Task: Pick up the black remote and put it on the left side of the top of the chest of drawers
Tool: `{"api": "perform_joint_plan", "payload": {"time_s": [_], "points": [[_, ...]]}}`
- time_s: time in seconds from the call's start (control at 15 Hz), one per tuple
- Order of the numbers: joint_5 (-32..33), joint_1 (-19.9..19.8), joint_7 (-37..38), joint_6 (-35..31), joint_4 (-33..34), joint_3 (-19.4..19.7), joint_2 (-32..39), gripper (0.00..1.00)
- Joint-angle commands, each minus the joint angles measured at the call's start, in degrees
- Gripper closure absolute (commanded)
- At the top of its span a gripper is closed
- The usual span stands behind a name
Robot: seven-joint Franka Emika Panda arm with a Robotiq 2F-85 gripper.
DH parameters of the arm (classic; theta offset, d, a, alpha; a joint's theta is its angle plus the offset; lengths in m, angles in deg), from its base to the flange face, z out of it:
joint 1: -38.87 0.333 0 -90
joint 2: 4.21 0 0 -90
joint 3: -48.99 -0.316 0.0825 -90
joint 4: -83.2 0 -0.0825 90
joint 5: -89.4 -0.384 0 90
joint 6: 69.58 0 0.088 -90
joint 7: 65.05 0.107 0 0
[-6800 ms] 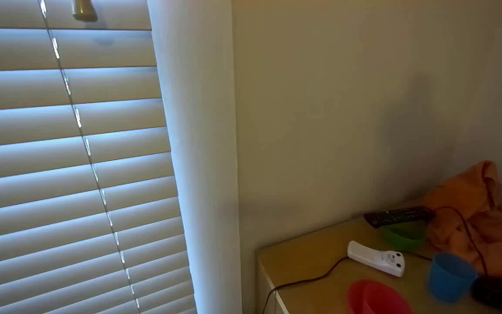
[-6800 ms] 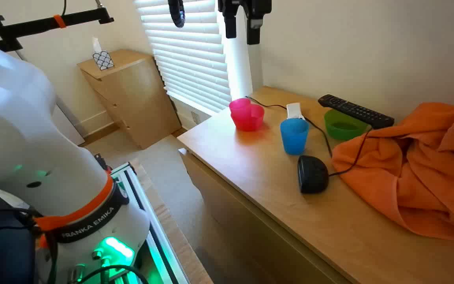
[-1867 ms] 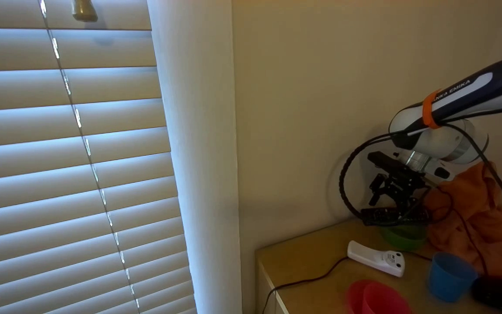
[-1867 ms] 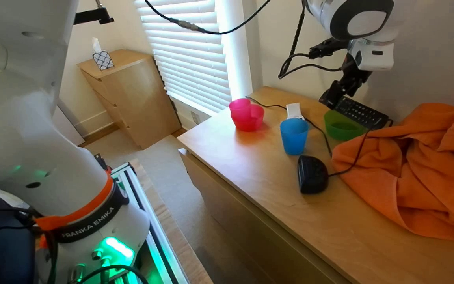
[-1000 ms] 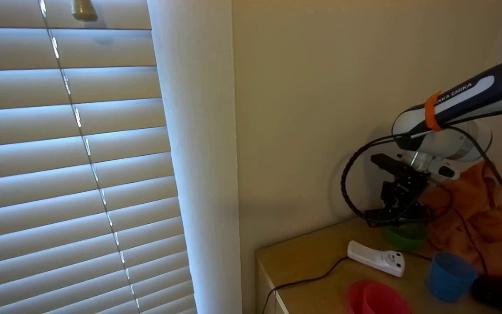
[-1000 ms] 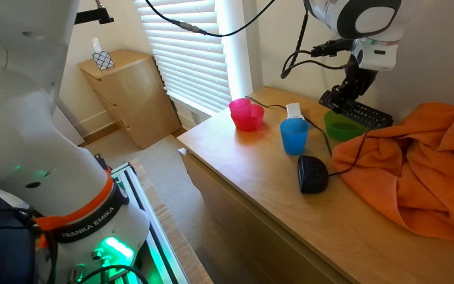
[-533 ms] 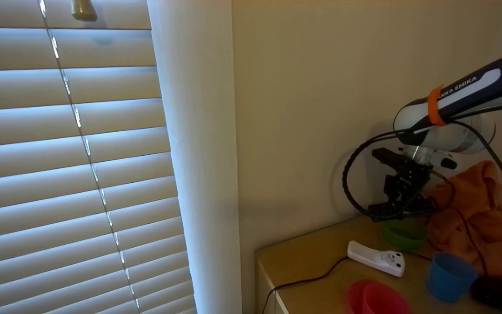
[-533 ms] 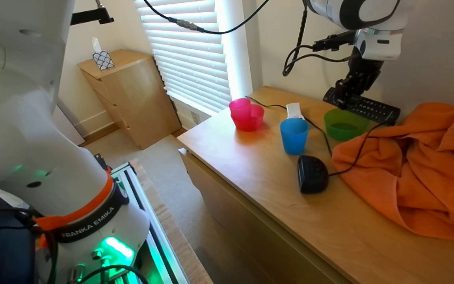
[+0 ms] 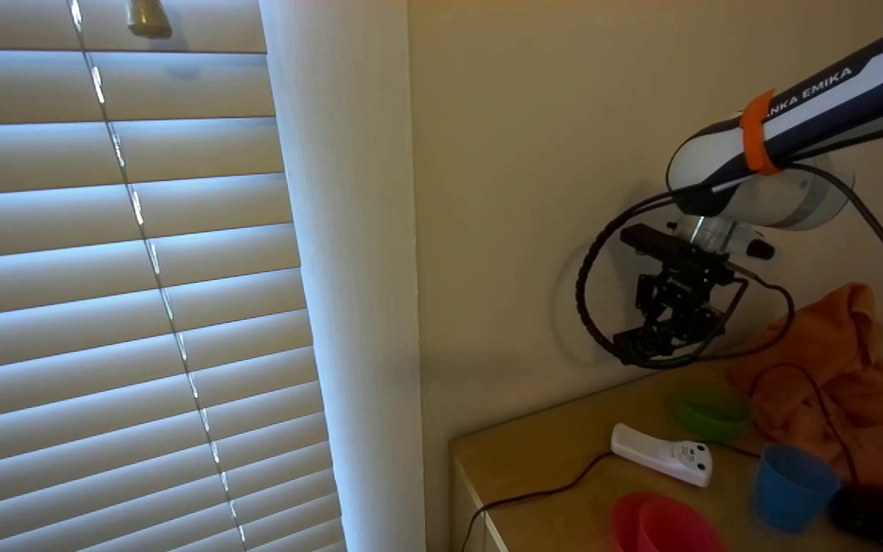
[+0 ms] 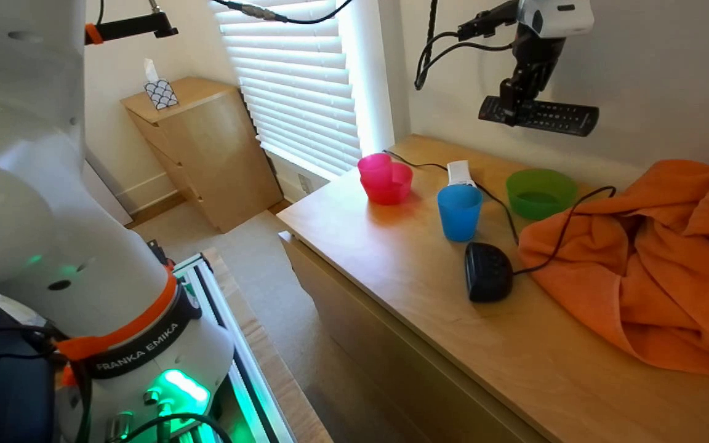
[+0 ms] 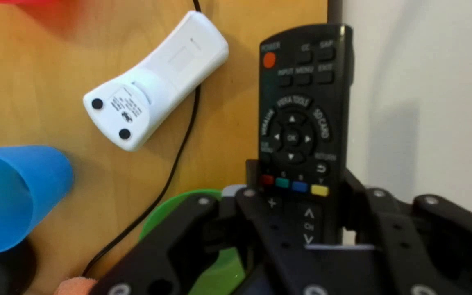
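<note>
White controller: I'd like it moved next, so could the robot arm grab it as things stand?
Probably not yet: the gripper holds the black remote and would need to set it down first. The white controller itself looks free from above, with nothing lying on it.

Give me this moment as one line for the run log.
gripper: closed on black remote; load: aloft, clear of green bowl and orange towel; goal: left side, top of chest of drawers; placement: not yet done

Backlit slatted blinds point(image 9: 123, 280) hang beside a beige wall point(image 9: 518, 207).
</note>
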Motion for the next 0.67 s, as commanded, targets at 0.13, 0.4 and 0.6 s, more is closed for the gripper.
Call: {"api": "perform_joint_plan", "payload": {"time_s": [0.13,0.4,0.6], "points": [[-0.04,2.25,-1.07,0.23,-6.46,-1.89,-4.88,0.82],[-0.95,4.01,-0.59,-0.49,-9.04,-3.72,-5.69,0.82],[-0.21,4.12,-0.61,0.14,-5.56,-3.43,-2.93,0.57]]}}
